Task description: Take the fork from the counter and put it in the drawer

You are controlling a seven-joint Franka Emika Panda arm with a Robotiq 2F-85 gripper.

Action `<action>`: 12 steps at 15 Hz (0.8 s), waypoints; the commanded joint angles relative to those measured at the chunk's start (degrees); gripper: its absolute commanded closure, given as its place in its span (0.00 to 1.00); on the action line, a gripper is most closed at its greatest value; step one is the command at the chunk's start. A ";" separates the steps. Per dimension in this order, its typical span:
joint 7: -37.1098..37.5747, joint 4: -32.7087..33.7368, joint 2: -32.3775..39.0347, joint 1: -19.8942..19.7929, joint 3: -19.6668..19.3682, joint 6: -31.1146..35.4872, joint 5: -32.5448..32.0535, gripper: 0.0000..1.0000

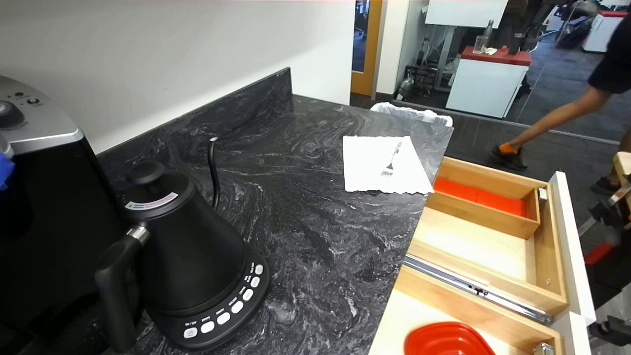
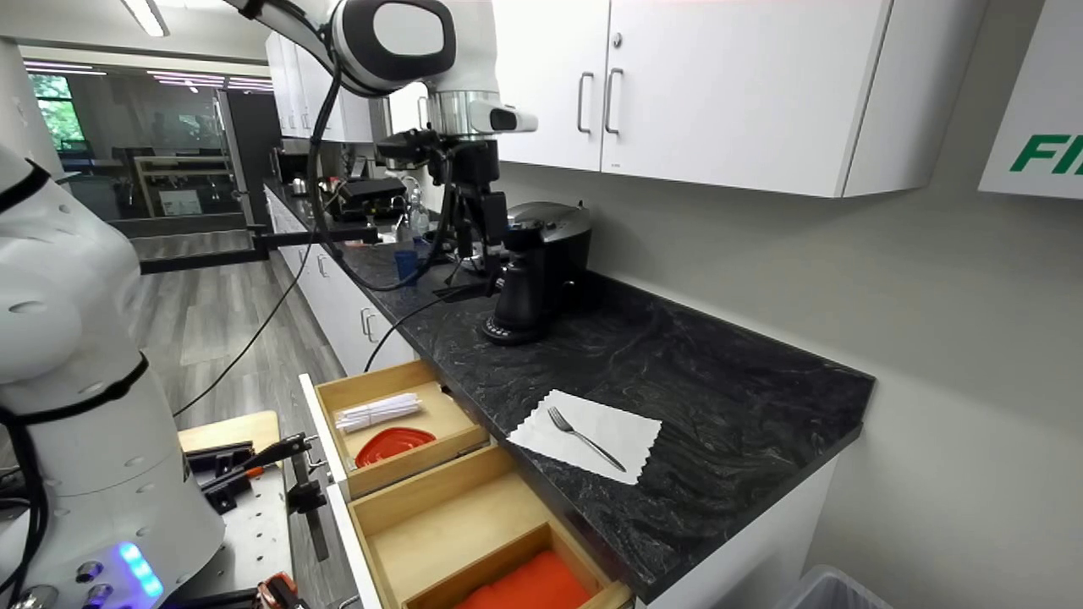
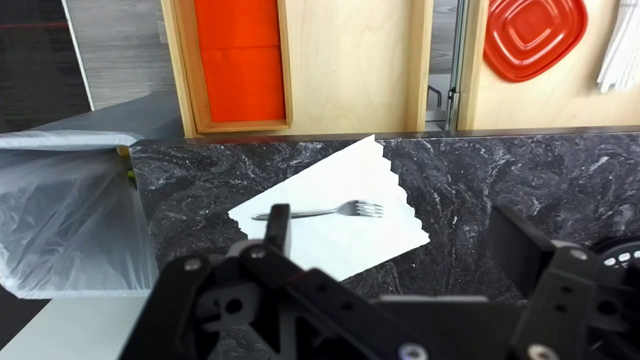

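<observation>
One fork (image 3: 345,208) lay on one napkin (image 3: 330,245)

The white napkin was spread on the dark counter (image 1: 315,286). Just beside the napkin was the wooden drawer (image 3: 350,65), pulled out, with one orange-red compartment (image 1: 483,216); farther from the napkin, a second drawer (image 3: 540,105) held one red dish (image 3: 537,32) and one white bundle (image 3: 620,55). Near the napkin was one lined bin (image 3: 75,215); well apart from the napkin, one black kettle (image 1: 192,256). The gripper (image 3: 392,225) was empty, its two fingers (image 3: 276,225) wide apart; in the wrist view, one finger hid a short piece of the fork's handle.
</observation>
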 commanded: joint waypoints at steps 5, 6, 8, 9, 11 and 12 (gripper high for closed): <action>-8.27 0.34 6.57 0.22 -2.54 13.03 -0.48 0.00; -11.24 0.39 6.49 0.50 -3.41 14.01 0.25 0.00; -19.60 1.20 5.66 1.66 -5.97 13.44 3.41 0.00; -24.50 0.97 2.46 3.13 -8.95 10.70 4.53 0.00; -33.49 1.86 -1.46 4.49 -13.25 4.68 5.45 0.00; -37.96 2.40 -3.75 4.00 -14.70 0.53 5.70 0.00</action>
